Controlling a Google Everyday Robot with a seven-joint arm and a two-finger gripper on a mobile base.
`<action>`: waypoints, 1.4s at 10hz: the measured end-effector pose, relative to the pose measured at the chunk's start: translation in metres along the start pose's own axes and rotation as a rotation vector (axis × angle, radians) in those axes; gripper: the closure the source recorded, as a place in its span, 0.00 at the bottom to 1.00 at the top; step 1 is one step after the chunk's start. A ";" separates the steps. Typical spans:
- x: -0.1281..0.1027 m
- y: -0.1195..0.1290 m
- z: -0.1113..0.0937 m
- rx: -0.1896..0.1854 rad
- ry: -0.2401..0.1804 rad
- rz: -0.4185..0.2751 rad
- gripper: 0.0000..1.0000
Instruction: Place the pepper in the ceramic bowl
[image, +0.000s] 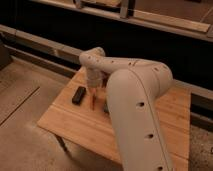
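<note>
My gripper (93, 93) hangs at centre frame, right over the red pepper (93, 103) above the table (65, 122); I cannot tell whether it grips. I judge the pepper light, slick and slightly soft, best pinched gently mid-body.

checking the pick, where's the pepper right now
In the camera view, the pepper is upright just below the gripper, over the left part of the wooden table, immediately right of the black block.
</note>
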 end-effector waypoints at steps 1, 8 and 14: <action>0.000 0.000 0.001 0.001 0.003 -0.002 0.46; 0.001 -0.001 0.010 0.007 0.021 0.002 0.44; -0.005 -0.001 0.022 0.022 0.035 0.003 0.66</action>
